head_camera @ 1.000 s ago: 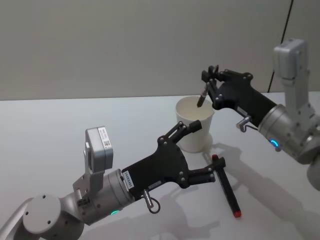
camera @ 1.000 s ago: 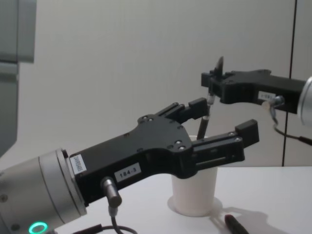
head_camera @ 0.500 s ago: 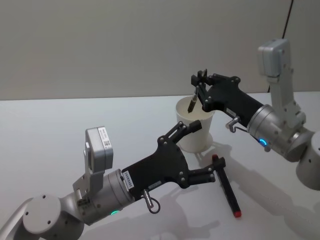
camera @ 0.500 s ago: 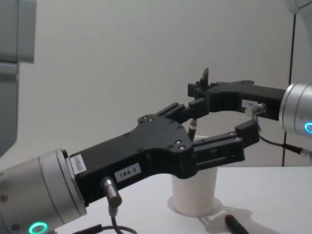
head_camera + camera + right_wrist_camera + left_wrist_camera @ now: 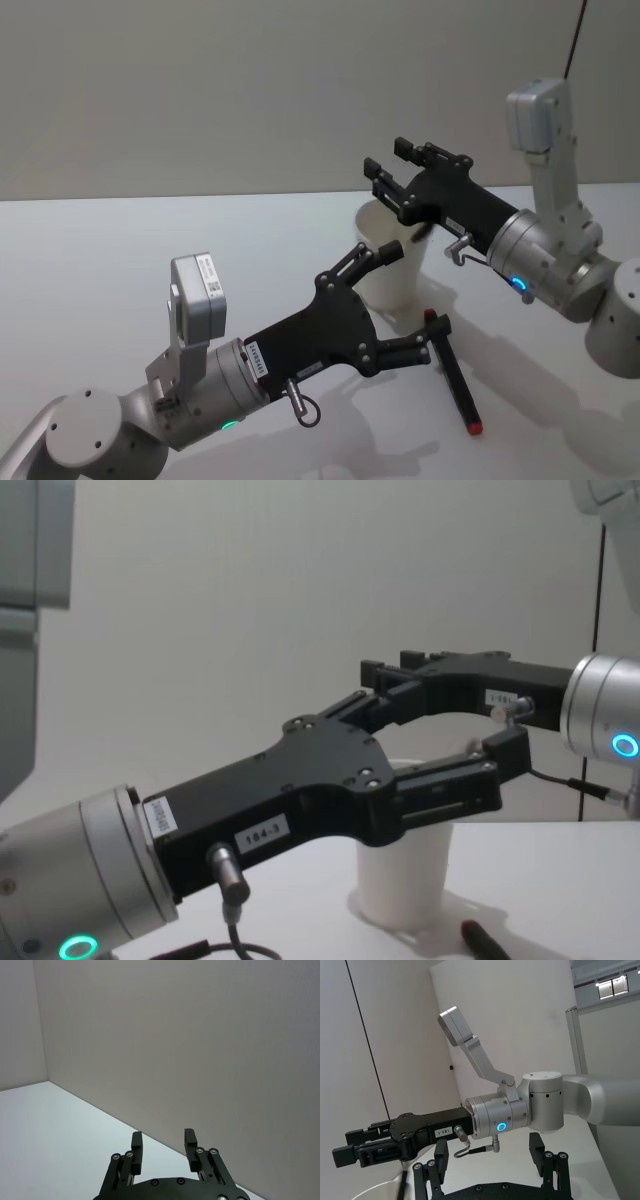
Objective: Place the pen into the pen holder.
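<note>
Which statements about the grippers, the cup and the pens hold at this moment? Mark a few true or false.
1. The right gripper is open and holds nothing. True.
2. The white cup lies on its side. False: it stands on its base on the table.
3. A black pen with a red end lies on the table beside the white cup. True.
4. The left gripper is shut on that pen. False: it is open, its fingers spread near the cup, and it grips nothing.
5. A dark pen leans inside the white cup. True, as the left wrist view shows.
</note>
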Controlling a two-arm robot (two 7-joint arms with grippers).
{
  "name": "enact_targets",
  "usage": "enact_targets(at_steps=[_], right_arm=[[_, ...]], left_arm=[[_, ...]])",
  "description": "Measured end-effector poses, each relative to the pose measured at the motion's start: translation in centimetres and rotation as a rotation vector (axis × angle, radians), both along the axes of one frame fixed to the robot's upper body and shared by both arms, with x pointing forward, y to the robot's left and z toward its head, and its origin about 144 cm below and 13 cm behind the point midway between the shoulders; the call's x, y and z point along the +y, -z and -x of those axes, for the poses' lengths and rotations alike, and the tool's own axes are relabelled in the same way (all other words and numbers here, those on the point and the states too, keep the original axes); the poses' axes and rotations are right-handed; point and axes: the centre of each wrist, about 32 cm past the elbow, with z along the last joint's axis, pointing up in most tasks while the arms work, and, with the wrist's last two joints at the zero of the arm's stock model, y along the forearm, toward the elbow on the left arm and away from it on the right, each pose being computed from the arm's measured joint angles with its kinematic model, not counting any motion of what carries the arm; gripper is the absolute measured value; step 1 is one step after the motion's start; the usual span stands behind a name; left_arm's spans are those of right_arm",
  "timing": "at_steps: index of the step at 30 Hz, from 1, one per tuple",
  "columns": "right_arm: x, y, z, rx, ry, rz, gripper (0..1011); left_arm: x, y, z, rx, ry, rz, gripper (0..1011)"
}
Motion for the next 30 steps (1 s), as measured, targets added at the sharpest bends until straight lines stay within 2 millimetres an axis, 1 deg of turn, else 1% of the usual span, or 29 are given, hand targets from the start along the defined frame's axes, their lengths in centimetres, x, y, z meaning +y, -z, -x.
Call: enact_targets(at_steps=[2,3,6,8,9,10,13,16,18,20,30], right_arm=[[0.0,0.0,0.0,0.001,0.000,0.000,499],[0.0,0.0,0.0,0.001,-0.001,0.000,550],[0.1,0.0,-0.1,0.003,-0.001,0.000,642],[0.1,0.0,-0.1,0.004,-0.002,0.000,729],[0.1,0.0,-0.1,0.004,-0.002,0.000,729],[0.1,0.0,-0.1,0.004,-0.002,0.000,752],[0.1,0.0,-0.1,0.004,-0.002,-0.001,863],[0.0,0.0,0.0,0.002,-0.003,-0.008,910],[0.0,-0.1,0.0,-0.001,-0.003,-0.013,990],[-0.1,-0.1,0.1,-0.006,-0.001,-0.023,1002],[-1.1,-0.6,1.0,-0.034,0.031,-0.066,1001]], left_arm=[[0.0,0.0,0.0,0.000,0.000,0.000,1001],[0.0,0.0,0.0,0.000,0.000,0.000,1001],[0.0,0.0,0.0,0.000,0.000,0.000,1001],[0.0,0.0,0.0,0.000,0.000,0.000,1001],[0.0,0.0,0.0,0.000,0.000,0.000,1001],[0.0,0.0,0.0,0.000,0.000,0.000,1001],[0.0,0.0,0.0,0.000,0.000,0.000,1001],[0.0,0.0,0.0,0.000,0.000,0.000,1001],[0.0,0.0,0.0,0.000,0.000,0.000,1001],[0.0,0.0,0.0,0.000,0.000,0.000,1001],[0.0,0.0,0.0,0.000,0.000,0.000,1001]])
